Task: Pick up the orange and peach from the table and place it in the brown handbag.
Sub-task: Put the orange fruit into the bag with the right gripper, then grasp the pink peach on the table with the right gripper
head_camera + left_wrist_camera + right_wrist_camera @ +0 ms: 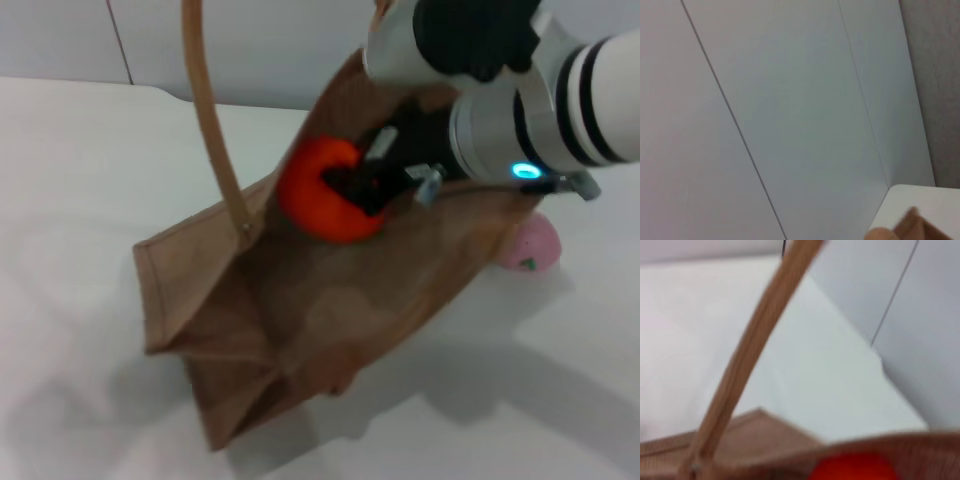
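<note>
Right pincer (385, 180) at the open mouth of the brown handbag (330, 310), dark fingers closing against the orange (320, 195). Orange just inside the bag's upper edge, above the woven inner wall, not resting on the bottom. Right arm, white and silver with a lit blue ring, reaching in from the upper right over the bag's far corner.

Handbag slumped and tilted on the white table (80, 170), mouth gaping toward the camera, bottom folds crumpled at the near corner. One long tan handle (210, 110) pulled straight up and out of the top of the head view; what holds it not visible.

Peach (533, 247) on the table just beside the bag's right edge, partly tucked behind it, small green mark facing forward.

In the right wrist view, the handle (760, 340) slanting across the picture, the bag's rim (880, 445) beneath it and the top of the orange (855, 469) just below that rim.

Left pincer out of sight; its wrist view filled with pale wall panels, a table corner (920, 200) and a blurred tan scrap at the edge.
</note>
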Controlling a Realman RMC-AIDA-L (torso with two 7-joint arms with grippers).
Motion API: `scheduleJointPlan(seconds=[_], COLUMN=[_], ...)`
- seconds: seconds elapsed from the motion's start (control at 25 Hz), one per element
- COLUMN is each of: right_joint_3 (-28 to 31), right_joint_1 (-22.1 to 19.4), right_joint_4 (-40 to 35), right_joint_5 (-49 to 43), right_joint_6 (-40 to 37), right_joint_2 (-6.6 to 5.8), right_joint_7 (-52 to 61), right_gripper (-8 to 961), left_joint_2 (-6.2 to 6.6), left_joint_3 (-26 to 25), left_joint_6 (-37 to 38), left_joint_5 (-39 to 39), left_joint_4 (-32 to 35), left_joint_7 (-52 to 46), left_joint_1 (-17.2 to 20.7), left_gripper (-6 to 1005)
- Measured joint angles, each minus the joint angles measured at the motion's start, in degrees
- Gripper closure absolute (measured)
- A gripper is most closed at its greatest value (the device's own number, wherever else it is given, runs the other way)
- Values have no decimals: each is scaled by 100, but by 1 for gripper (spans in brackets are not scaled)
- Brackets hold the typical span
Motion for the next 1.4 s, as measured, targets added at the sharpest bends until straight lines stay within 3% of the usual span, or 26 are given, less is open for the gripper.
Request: scheduleJointPlan(seconds=[0.2, 0.48, 0.92, 1.12, 1.24, 1.4], right_joint_3=[1, -39, -2, 63, 73, 179], right_joint_1=[-10, 227, 472, 531, 534, 463], right_joint_4=[-64, 458, 796, 855, 817, 401], right_joint_5=[49, -224, -226, -247, -278, -342], right_joint_6=[-464, -421, -105, 7, 55, 538], right_joint_2=[0, 0, -3, -14, -11, -8], right_joint_7=[-43, 211, 278, 328, 337, 441], right_gripper=[765, 752, 540, 327, 133, 127], left_joint_2=[-1, -1, -1, -1, -1, -1], left_joint_3=[-1, -3, -58, -74, -74, -73], left_joint_6=[9, 34, 49, 145, 184, 230], left_joint_5=[16, 44, 90, 128, 251, 464], left_joint_4=[-8, -12, 29, 40, 41, 43], left_joint_7=[1, -5, -82, -87, -91, -111], left_joint_1=[20, 93, 157, 249, 270, 303], left_gripper=[878, 878, 878, 878, 878, 878])
